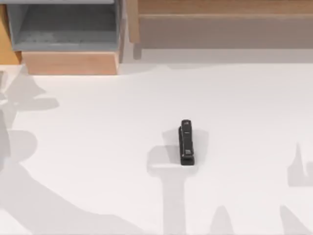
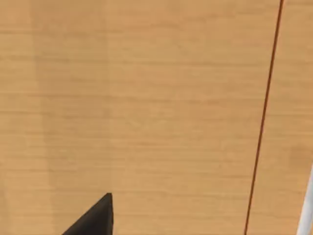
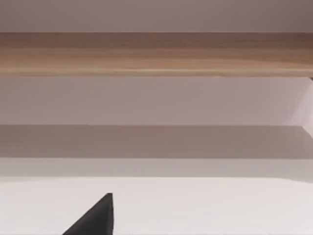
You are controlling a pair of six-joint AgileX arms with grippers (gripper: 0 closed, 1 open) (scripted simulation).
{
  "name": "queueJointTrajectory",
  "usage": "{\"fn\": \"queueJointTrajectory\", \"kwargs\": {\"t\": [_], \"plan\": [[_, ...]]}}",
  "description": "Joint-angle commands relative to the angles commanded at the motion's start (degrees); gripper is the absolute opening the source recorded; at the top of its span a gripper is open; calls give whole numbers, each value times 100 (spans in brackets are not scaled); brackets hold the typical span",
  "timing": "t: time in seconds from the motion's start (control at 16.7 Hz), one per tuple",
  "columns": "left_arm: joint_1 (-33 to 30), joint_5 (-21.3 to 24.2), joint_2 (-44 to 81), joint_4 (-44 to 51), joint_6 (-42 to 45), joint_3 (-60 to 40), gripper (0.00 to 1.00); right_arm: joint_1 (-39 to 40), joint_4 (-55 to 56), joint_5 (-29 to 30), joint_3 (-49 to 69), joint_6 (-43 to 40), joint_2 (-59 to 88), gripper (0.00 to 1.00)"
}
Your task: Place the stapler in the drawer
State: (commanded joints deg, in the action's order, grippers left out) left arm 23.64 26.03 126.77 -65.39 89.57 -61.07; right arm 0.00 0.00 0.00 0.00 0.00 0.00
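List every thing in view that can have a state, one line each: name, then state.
stapler: closed, lying flat on the white table, ungrasped, outside the drawer.
drawer: pulled open at the table's far left, grey inside bare.
left gripper: facing a tan wooden surface; holds nothing visible.
right gripper: above the table, facing the wooden ledge; holds nothing visible.

Stapler (image 1: 186, 142) mid-table; drawer (image 1: 68, 62) far behind, leftward.
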Motion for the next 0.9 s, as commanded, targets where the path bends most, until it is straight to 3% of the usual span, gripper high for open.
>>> {"fn": "queueJointTrajectory", "kwargs": {"t": [0.9], "plan": [[-100, -71, 674, 127, 118, -803, 100, 0, 0, 0, 0, 0, 0, 100]]}}
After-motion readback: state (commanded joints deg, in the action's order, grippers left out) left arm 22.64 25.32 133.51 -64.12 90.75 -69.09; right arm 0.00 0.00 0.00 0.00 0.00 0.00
